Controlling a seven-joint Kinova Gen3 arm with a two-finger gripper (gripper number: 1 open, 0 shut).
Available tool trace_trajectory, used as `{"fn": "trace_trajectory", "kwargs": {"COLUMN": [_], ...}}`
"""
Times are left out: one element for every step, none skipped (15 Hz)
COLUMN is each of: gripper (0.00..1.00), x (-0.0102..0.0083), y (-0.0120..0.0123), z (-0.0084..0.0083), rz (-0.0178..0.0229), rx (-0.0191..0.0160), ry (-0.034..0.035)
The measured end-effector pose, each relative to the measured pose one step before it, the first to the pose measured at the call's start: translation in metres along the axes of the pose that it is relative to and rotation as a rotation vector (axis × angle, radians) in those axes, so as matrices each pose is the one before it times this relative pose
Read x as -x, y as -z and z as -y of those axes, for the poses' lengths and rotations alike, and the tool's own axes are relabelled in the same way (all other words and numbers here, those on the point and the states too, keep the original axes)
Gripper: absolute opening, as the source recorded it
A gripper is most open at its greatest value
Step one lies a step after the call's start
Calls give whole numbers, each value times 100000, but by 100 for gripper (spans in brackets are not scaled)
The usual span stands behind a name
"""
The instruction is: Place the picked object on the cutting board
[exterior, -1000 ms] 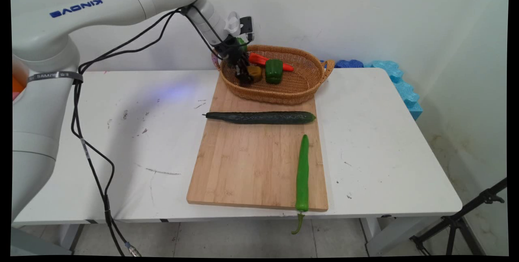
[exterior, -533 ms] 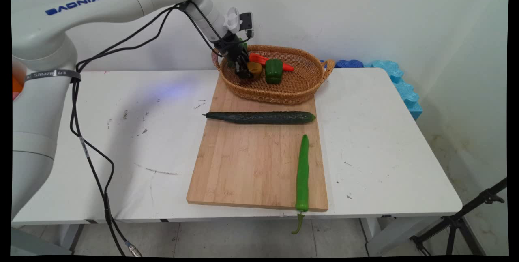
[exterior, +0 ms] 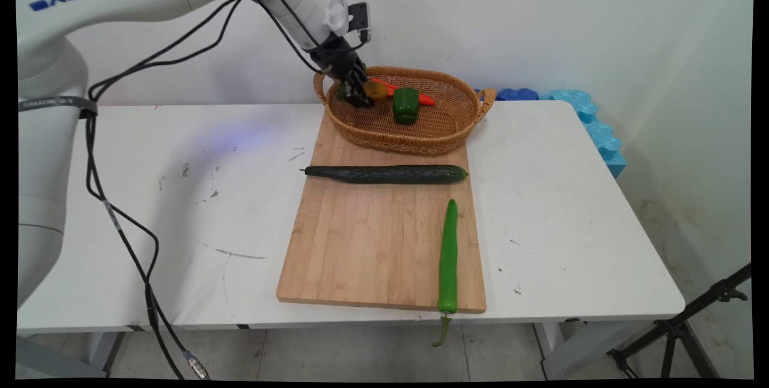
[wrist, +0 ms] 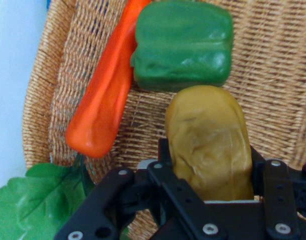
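Note:
My gripper [exterior: 360, 97] is shut on a yellow-brown potato [exterior: 376, 90] and holds it just above the floor of the wicker basket [exterior: 444, 130], at its left end. In the hand view the potato [wrist: 209, 142] stands between my black fingers [wrist: 168, 165]. Beyond it in the basket lie a green bell pepper [wrist: 183, 45] and an orange-red carrot [wrist: 105, 95]. A green leaf [wrist: 38, 200] sits at the basket's corner. In the main view the bell pepper [exterior: 405, 104] and carrot [exterior: 414, 95] lie right of the potato.
A wooden cutting board [exterior: 372, 244] lies in front of the basket. A dark cucumber [exterior: 387, 173] lies across its far end, and a long green chili [exterior: 447, 256] along its right edge overhangs the table front. Blue foam [exterior: 595, 127] lines the back right.
The gripper has risen inside the basket with the potato in it and shifted slightly toward the wall. The other vegetables have not moved.

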Motion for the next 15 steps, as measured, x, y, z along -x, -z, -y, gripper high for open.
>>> {"fn": "trace_trajectory", "kwargs": {"gripper": [0,0,0,0,0,0,0,0,0,0,0,0,0,0,0], "x": [-59,-124,-74,-141,-73,-78,-75,-77,33,92,90,141,95,134,187], "y": [415,603,436,623,433,623,729,664,564,612,546,421,246,328,330], "z": [-217,-384,-260,-449,-326,-527,-633,-691,-679,-845,-929,-894,-580,-916,-1105], "rz": [-291,-459,-360,-555,-371,-496,-596,-523,-319,-302,-268,-134,-117,-135,-172], "rx": [-218,-206,-166,-91,-28,39,149,356,435,692,929,989,652,1077,1333], "ry": [473,636,688,960,734,1004,1360,1247,1047,1129,921,648,418,605,698]}}
